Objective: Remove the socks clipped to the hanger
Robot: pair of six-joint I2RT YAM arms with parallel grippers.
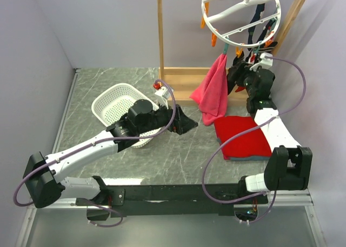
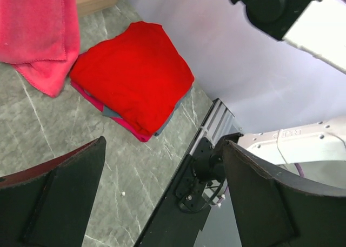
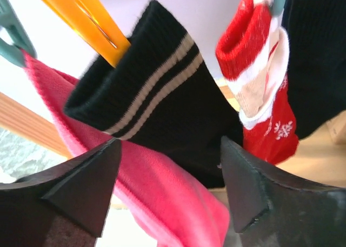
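Right gripper (image 3: 170, 141), fingers spread, brackets the black striped sock (image 3: 162, 112) hung by an orange clip (image 3: 81, 14) from the hanger (image 1: 205, 9); closing may also pinch the pink towel (image 3: 162, 198). Left gripper (image 2: 164, 142): spread, empty.

You can see a pink towel (image 1: 213, 93) hanging down in front of a wooden rack (image 1: 160, 36). Just beside its low end, a folded red cloth (image 1: 243, 136) lies on the grey table (image 1: 178, 155). A white basket (image 1: 111, 104) sits well apart on the left.
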